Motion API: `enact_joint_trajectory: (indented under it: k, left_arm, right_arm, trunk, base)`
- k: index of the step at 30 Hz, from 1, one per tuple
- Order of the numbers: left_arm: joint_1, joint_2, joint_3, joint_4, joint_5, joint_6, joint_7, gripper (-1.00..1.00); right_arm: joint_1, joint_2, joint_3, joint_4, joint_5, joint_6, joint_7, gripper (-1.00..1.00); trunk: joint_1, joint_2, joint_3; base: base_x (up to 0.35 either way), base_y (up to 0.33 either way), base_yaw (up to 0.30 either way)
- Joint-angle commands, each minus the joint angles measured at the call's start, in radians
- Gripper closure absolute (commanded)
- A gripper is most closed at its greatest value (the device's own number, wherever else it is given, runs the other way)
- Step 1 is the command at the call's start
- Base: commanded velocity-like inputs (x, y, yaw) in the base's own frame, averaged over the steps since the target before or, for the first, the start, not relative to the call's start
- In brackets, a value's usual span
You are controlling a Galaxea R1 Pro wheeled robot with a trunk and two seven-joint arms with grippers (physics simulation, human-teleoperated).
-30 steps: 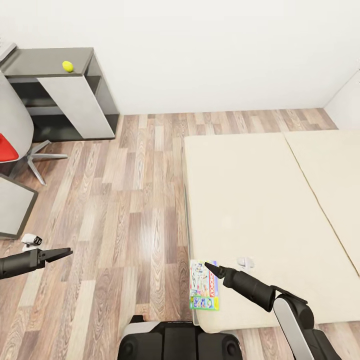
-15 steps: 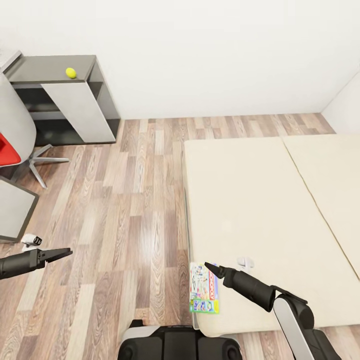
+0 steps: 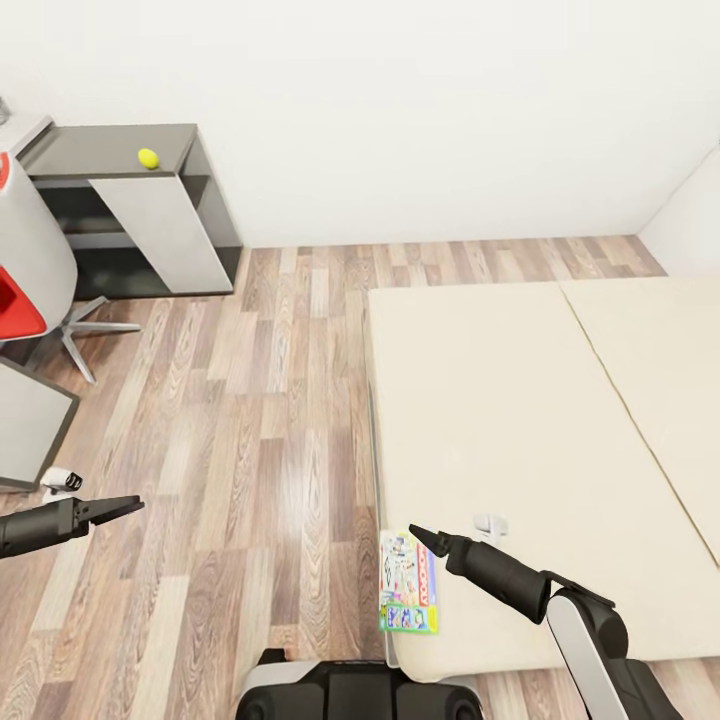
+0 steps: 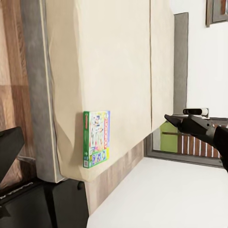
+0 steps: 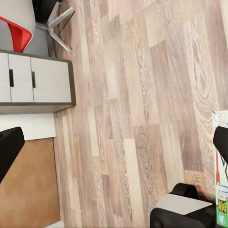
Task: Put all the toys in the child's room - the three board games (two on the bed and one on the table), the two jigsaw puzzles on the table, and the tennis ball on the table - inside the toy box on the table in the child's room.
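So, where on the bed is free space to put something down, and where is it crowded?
The mattress is bare from the wall side down to the near corner, on both sides of its seam. The one occupied spot is the near left corner, where the board game lies at the edge with the right gripper just above it.

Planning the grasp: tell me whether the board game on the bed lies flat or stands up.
Flat: the board game lies cover-up on the bed, at the mattress's edge.
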Motion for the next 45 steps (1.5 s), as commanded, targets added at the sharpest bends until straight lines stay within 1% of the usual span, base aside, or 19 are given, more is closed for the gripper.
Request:
enact_joint_trajectory:
  k: [1, 22, 32, 45]
  left_arm:
    - [0.0, 0.0, 0.0, 0.0, 0.0, 0.011, -0.004, -1.0]
    - [0.0, 0.002, 0.001, 0.0, 0.0, 0.011, -0.004, -1.0]
    - [0.0, 0.009, -0.001, 0.0, 0.0, 0.011, -0.004, -1.0]
    - [0.0, 0.01, -0.001, 0.0, 0.0, 0.011, -0.004, -1.0]
  right_arm:
    - [0.0, 0.0, -0.001, -0.001, -0.002, 0.006, 0.002, -1.0]
    - [0.0, 0.001, -0.001, -0.001, -0.002, 0.006, 0.001, -1.0]
    - [0.0, 0.001, -0.001, -0.001, -0.002, 0.006, 0.001, -1.0]
    - [0.0, 0.001, 0.0, -0.002, -0.003, 0.006, 0.0, -1.0]
  trunk:
    - [0.001, -0.001, 0.0]
    - [0.001, -0.001, 0.035]
    - [0.001, -0.001, 0.051]
    - [0.001, -0.001, 0.073]
  base:
    - [0.0, 0.0, 0.0]
    - [0.0, 0.0, 0.0]
    - [0.0, 0.0, 0.0]
    - [0.0, 0.0, 0.0]
